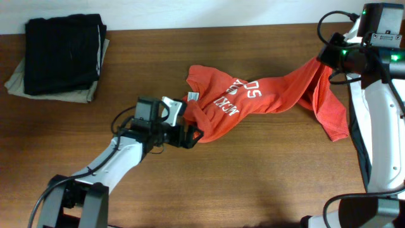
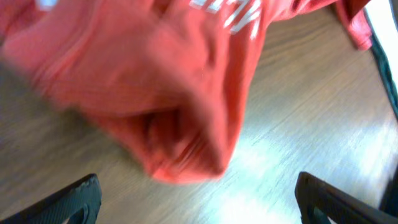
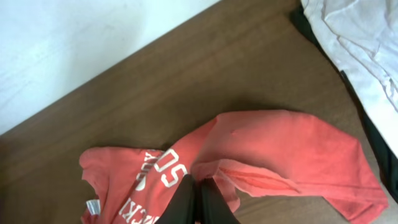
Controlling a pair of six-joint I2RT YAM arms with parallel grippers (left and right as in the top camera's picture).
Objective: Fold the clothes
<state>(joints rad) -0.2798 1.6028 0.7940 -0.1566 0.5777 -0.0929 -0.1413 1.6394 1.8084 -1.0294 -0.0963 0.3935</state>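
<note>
Left gripper [image 1: 192, 134] sits at 7 o'clock from table centre, low over the wood. In the left wrist view its jaws stand wide apart [image 2: 198, 186] with nothing between them. A blurred bunch of the shirt [image 2: 161, 93] lies just ahead of the fingers [image 2: 81, 199]; contact cannot be told.

Shirt [image 1: 253, 98]: red-orange, stretched as a twisted band across the table [image 1: 253, 177], from the left gripper toward 2 o'clock. White lettering [image 1: 237, 98] faces up and a neck tag shows at the left end. The right end lifts off the wood, with one flap hanging to 3 o'clock.

Right gripper [image 1: 324, 60] is at 2 o'clock, raised. In the right wrist view its jaws are pinched together [image 3: 199, 199] on a fold of shirt fabric [image 3: 280, 149].

Far corner, 10 o'clock: a folded dark stack [image 1: 63, 44] on a khaki piece [image 1: 82, 94], well apart from the shirt.
</note>
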